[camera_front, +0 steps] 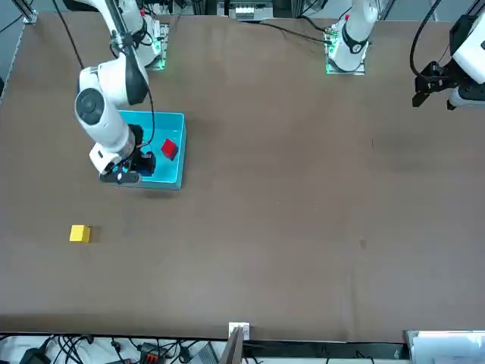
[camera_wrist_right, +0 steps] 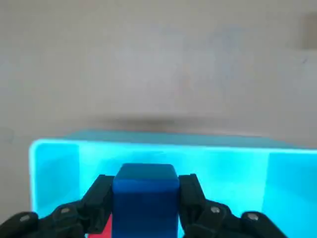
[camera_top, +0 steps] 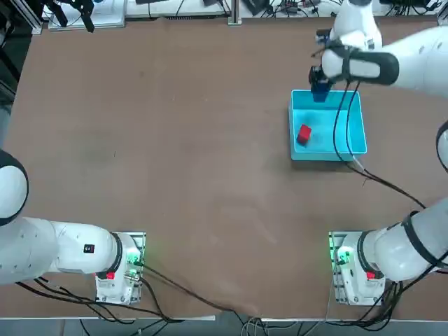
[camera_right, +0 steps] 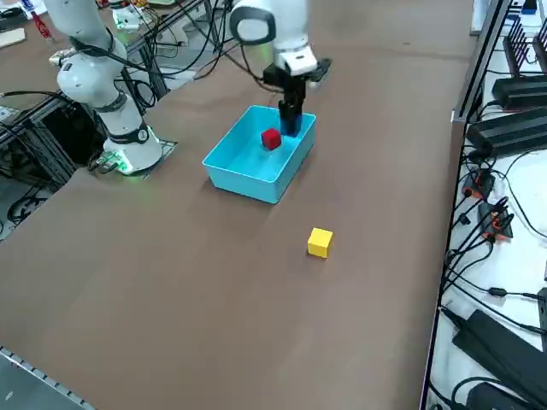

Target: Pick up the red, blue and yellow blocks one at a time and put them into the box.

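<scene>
- Table (camera_top: 175,175): brown surface carrying every item listed.
- Box (camera_top: 353,140): light cyan, stood toward the far right part of the table.
- Right end effector (camera_wrist_right: 146,198): hung over the box's far wall, fingers clamped on the blue block (camera_wrist_right: 145,198).
- Red block (camera_top: 304,134): lay inside the box.
- Yellow block (camera_front: 79,233): sat on the table beyond the box, toward the far edge.

A brown table (camera_top: 196,175) is filling most of the scene. Black cables (camera_right: 500,231) and dark equipment boxes (camera_right: 513,120) are lying on a light surface past its far edge. More cables (camera_top: 280,7) are running along that far side.
</scene>
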You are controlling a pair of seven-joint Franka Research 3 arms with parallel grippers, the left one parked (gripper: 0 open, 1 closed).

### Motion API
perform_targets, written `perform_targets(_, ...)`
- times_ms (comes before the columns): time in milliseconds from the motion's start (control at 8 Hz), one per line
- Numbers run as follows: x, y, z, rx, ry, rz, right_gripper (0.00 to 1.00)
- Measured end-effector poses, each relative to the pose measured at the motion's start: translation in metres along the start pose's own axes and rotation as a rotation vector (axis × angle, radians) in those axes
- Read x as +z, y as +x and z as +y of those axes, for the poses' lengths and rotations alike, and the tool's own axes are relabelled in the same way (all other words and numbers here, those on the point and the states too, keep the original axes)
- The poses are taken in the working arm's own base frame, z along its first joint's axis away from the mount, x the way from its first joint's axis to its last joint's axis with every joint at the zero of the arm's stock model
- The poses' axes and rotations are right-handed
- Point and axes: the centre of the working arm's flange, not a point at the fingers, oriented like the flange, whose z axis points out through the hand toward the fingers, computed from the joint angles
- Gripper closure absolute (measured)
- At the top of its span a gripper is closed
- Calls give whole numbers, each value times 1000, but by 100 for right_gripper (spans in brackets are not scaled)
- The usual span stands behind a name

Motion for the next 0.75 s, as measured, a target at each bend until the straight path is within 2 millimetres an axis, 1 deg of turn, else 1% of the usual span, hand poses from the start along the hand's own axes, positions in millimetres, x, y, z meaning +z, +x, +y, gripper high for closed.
perform_targets(250,30,-24,-2,14,15,30,30)
perform_targets(375,39,-31,-7,23,17,31,30)
perform_targets(750,56,-37,-27,48,26,45,30)
